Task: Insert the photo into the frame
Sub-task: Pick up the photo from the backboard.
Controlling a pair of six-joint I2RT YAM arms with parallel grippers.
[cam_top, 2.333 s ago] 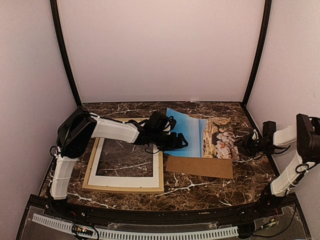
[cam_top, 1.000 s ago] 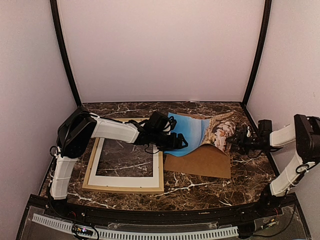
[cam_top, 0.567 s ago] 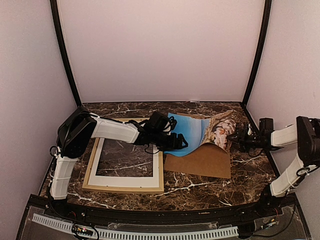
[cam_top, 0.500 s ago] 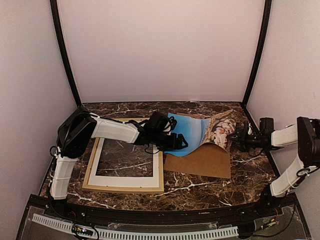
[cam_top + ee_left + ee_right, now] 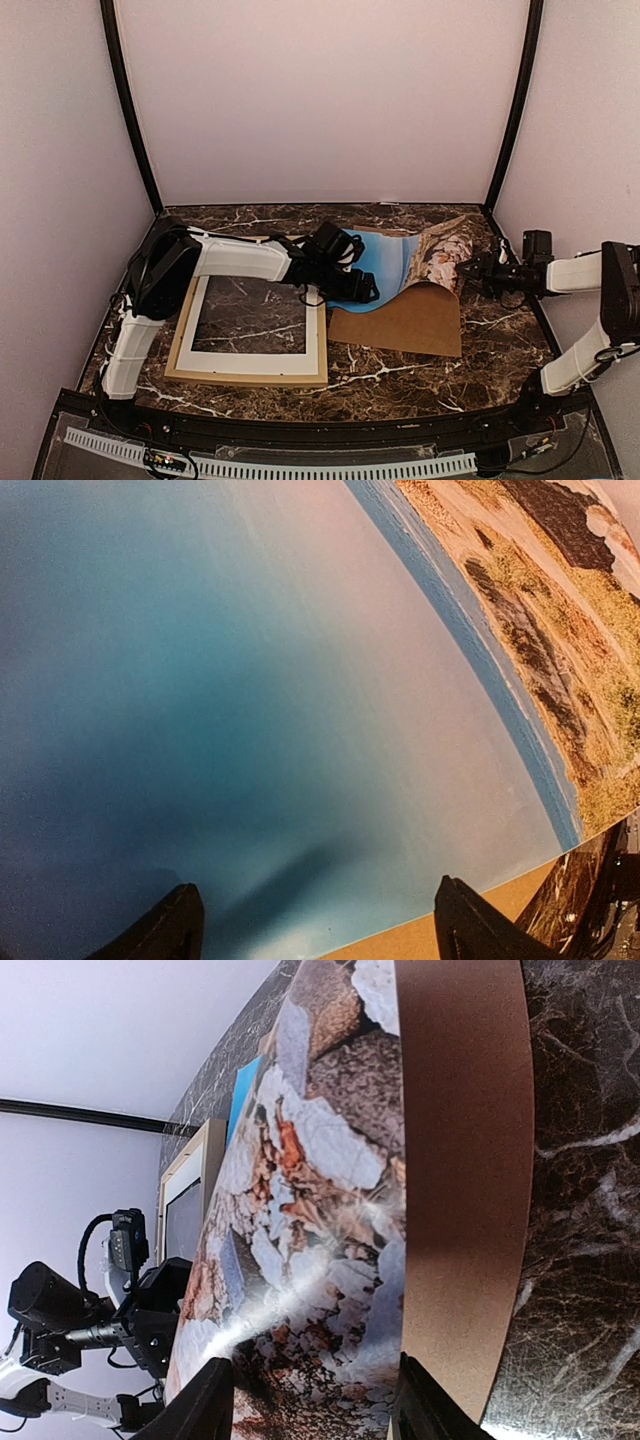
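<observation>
Photo: the photo (image 5: 398,262) was found on the right half of the desk (image 5: 500,355), but not flat. Its rocky right end was bowed up off the surface, while the blue-sky left end lay low, just beside the right rail of the frame.
Frame: the frame (image 5: 245,378) was laid flat at the left, with a white mat (image 5: 250,358) inside it and dark desk showing through the window. No print had yet been set in it.
Board: a brown board (image 5: 405,325) was seen beneath the photo. Its near part was bare, and its right end lay flat beneath the raised print.
Left pincer: the left pincer (image 5: 318,928) was held wide over the blue end of the photo, with nothing between its fingers. Whether the tips pressed on the paper could not be told.
Right pincer: the right pincer (image 5: 312,1398) was spread apart, facing the raised rocky end. Nothing was seen clamped, and contact with the edge could not be made out.
Handling: the print was judged light, thin and floppy. Its glossy face was thought likely to slide under a fingertip and to crease if bent sharply.
Hold: a raised edge or corner was judged the best place — pinched shallowly and separated from the board, with the far end supported so that no fold is forced.
</observation>
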